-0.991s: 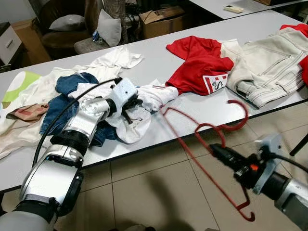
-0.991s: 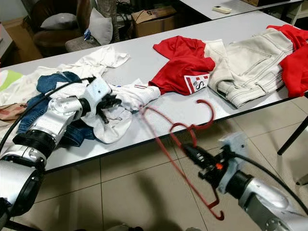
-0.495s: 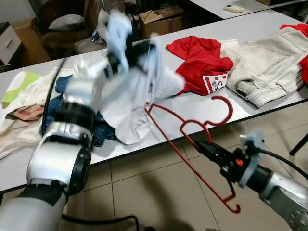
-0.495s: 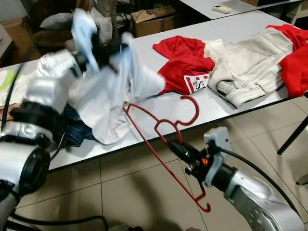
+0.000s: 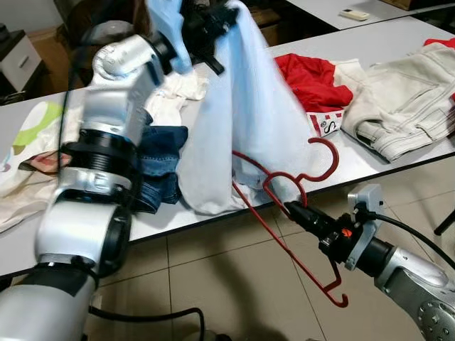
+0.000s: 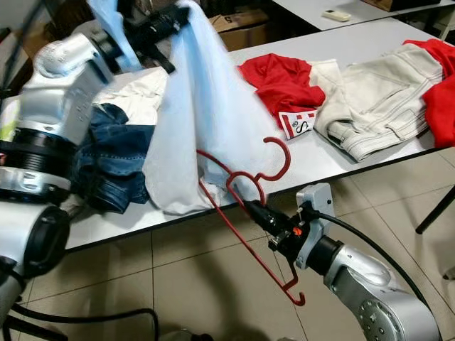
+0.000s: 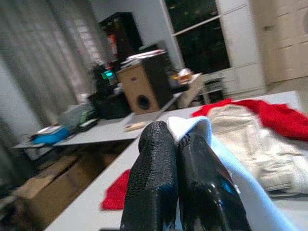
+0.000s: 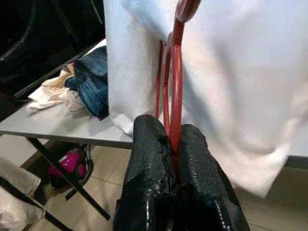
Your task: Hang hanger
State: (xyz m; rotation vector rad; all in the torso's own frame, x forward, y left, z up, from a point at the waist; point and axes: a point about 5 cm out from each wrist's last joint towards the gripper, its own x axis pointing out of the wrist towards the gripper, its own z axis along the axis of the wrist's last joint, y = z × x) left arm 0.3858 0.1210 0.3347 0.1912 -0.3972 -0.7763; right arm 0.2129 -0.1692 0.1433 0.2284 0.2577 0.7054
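Hanger (image 5: 284,213) sits pinched in the right gripper (image 5: 293,209) at the counter (image 5: 398,35) edge; left gripper (image 5: 213,18) clamps the raised white shirt (image 5: 242,114); steer one arm into its opening, keeping the cloth taut.

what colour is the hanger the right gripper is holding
Red. The hanger is thick red plastic, clearest in the right wrist view.
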